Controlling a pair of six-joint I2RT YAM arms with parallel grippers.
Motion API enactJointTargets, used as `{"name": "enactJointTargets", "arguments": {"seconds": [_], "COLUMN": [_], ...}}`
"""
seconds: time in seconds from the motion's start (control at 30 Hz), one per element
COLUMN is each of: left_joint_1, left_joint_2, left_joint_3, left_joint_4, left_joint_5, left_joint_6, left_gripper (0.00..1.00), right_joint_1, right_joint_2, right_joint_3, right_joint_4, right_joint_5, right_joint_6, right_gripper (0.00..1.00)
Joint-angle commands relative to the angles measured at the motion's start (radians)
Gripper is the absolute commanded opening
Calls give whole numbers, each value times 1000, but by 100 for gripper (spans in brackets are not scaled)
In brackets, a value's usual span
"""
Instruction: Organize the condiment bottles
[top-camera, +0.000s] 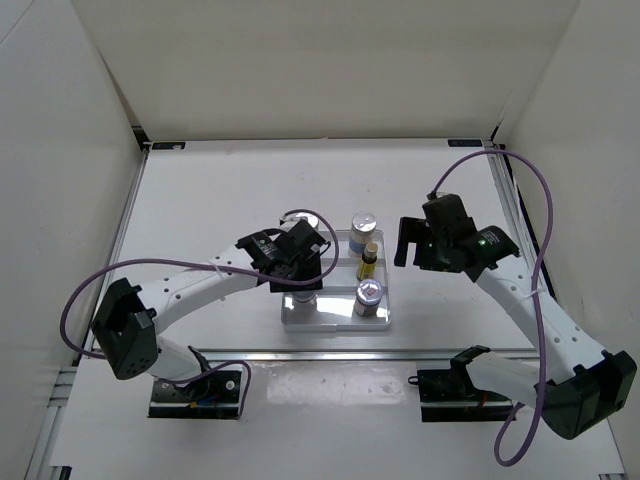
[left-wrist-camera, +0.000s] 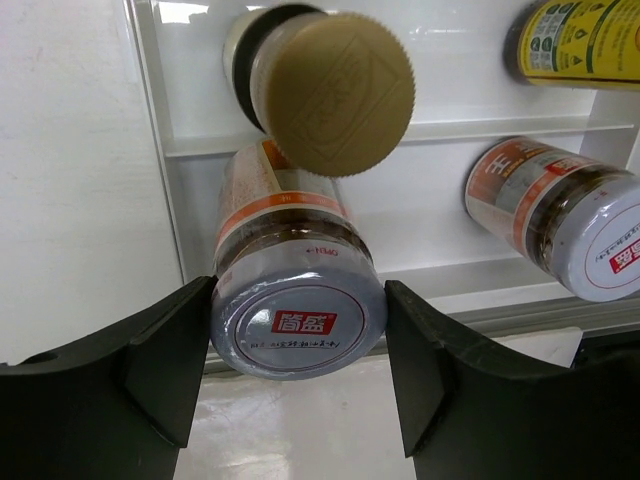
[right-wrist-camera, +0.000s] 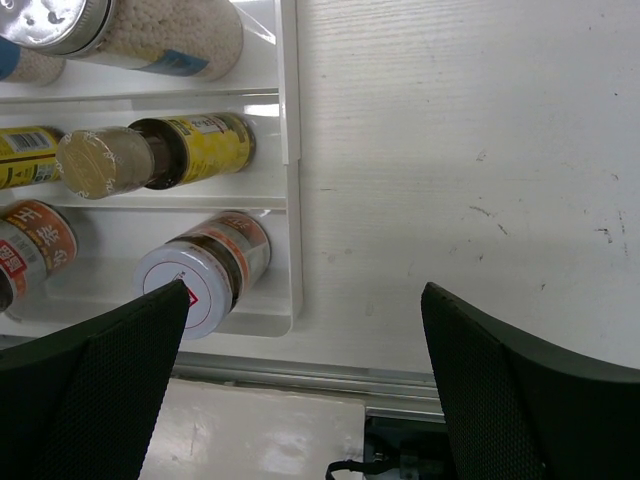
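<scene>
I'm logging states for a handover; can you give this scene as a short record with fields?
left gripper: closed on left front jar, at tray front tier
right gripper: open, empty, above table right of tray
behind held jar: left amber bottle, middle tier
right column: white bottle back, right amber bottle middle, right front jar front

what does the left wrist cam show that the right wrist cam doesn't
Only left wrist: the left fingers clamped on the silver lid of the left jar. Only right wrist: the open right fingers over bare table, plus a white blue-banded bottle. Both: the white tray, the right jar, and a yellow-labelled amber bottle.
</scene>
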Motion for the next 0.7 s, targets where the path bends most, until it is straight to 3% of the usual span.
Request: {"name": "enactJointTargets", "arguments": {"seconds": [0.0, 0.67], "left_joint_1": [3, -6], "left_joint_2": [-14, -112], "left_joint_3": [-42, -80], "left_joint_4": [48, 48], "left_joint_5": [-19, -10], "left_joint_6": [-35, -92], "left_gripper": [13, 17], "right_joint_1": [-9, -18], "right_joint_2": [3, 41], "right_joint_3": [0, 0], "right_joint_4": [20, 48], "right_joint_5": [-13, -49], "right_joint_6": [-13, -22], "right_gripper": [100, 100]}}
